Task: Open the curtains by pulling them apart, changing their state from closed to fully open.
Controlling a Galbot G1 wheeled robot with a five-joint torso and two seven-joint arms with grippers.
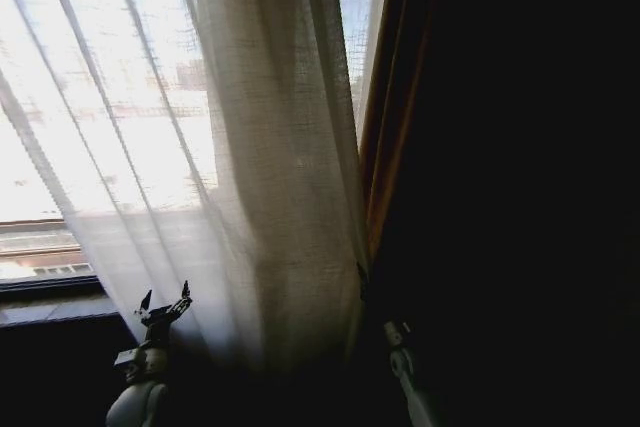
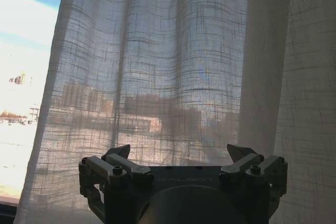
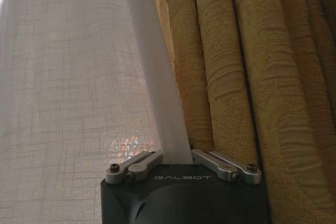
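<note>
The sheer cream curtains (image 1: 280,197) hang pleated over the bright window and bunch thickest toward the right. My right gripper (image 3: 177,157) is shut on a narrow white fold of the curtains (image 3: 157,77), right where the sheer fabric meets the heavy drape. My right arm (image 1: 402,357) sits low in the dark beside that edge. Low on the left, my left gripper (image 1: 166,302) points level with its fingers spread. In the left wrist view the left gripper (image 2: 181,153) is open and holds nothing, with the curtains (image 2: 173,66) hanging a short way beyond it.
A heavy opaque drape (image 1: 395,127) hangs right of the sheer fabric; it looks golden and ribbed (image 3: 247,77) in the right wrist view. A dark window sill (image 1: 50,302) runs along the lower left. Bare sky and buildings (image 2: 26,51) show past the sheer panel's free edge.
</note>
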